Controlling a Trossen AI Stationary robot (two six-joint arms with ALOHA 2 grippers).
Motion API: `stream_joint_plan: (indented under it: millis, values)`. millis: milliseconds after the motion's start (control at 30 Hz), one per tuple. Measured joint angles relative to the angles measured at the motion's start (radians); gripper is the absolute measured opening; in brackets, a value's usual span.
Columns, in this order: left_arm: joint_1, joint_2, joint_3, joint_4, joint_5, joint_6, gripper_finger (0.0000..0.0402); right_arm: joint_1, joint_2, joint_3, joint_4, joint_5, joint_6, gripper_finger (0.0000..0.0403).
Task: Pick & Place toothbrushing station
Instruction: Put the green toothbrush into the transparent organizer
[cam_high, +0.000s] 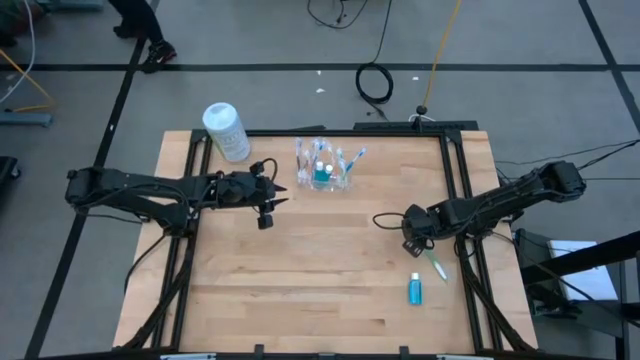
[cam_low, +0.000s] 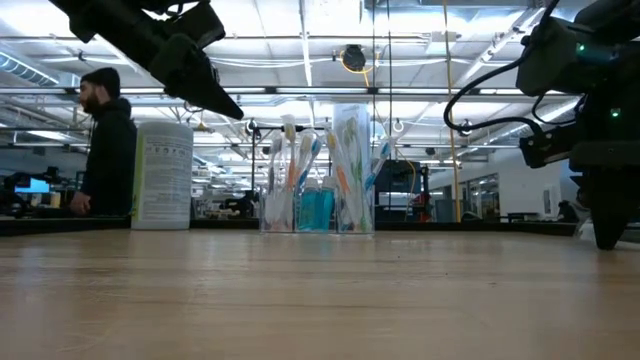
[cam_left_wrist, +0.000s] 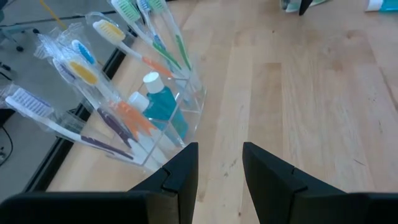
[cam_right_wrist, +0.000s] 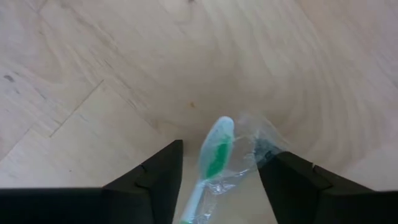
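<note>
You have the wooden table (cam_high: 300, 290) filling the middle of the high view, with the white canister (cam_high: 226, 131) standing upright at its upper left corner. The toothbrushing station (cam_high: 323, 168) stands upright at the top centre of the table, its long axis vertical in the low view, brush heads fanning upward and a blue bottle inside it. Your left gripper (cam_high: 266, 205) hangs just left of and below the station, fingers (cam_left_wrist: 181, 174) parted with nothing between them. Your right gripper (cam_high: 415, 243) sits at right centre, low over a wrapped green toothbrush (cam_right_wrist: 214, 155), fingers spread either side of it, not gripping. A small blue tube (cam_high: 414, 291) lies below it.
</note>
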Motion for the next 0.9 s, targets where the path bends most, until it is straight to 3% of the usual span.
stream_joint_plan:
  millis: [433, 900]
  values:
    - [0.0, 0.0, 0.0, 0.001, 0.0, 0.0, 0.0131, 0.0, -0.006, -0.001, 0.011, 0.024, 0.0, 0.0111]
    - [0.0, 0.0, 0.0, 0.005, 0.0, 0.006, 0.0131, -0.002, -0.147, -0.006, 0.12, 0.024, -0.017, 0.0027]
